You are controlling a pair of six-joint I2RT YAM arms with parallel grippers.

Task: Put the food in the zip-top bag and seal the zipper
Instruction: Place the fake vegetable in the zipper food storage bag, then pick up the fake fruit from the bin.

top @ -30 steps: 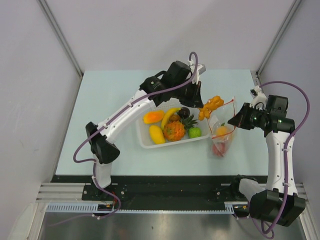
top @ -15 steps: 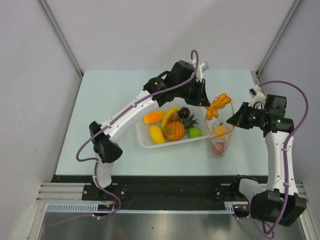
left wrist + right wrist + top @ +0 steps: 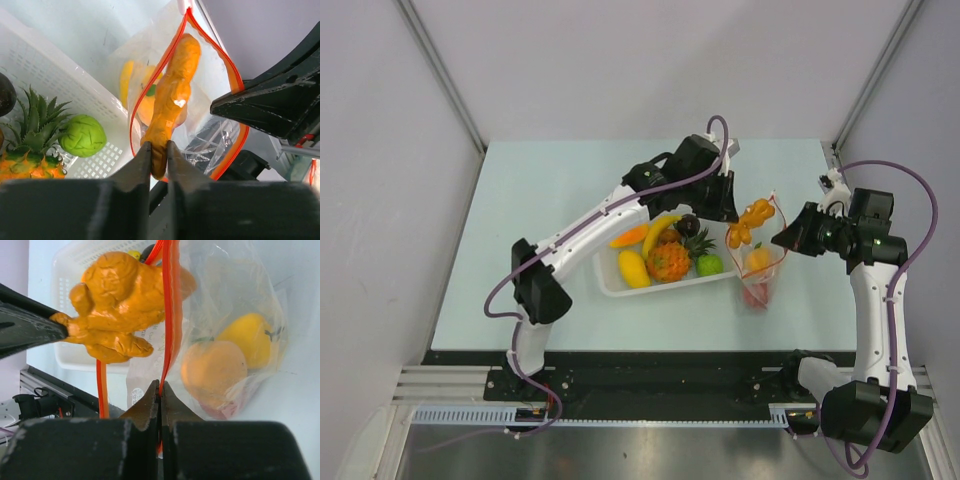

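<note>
Left end effector, clamped on knobby orange food, shifted toward 3 o'clock. Zip-top bag mouth sits at its 4 o'clock; right end effector pinches zipper.

The left arm stretches forward and rightward, its left gripper pinching the food. The right arm bends inward, right gripper clamped on the zipper.

A white perforated plastic basket sits near the middle of the pale blue-green desk, its long side running left to right. Plain grey panels wall the desk on three sides, with thin metal posts at the back corners. A black strip and ribbed aluminium rails edge the near side.
</note>
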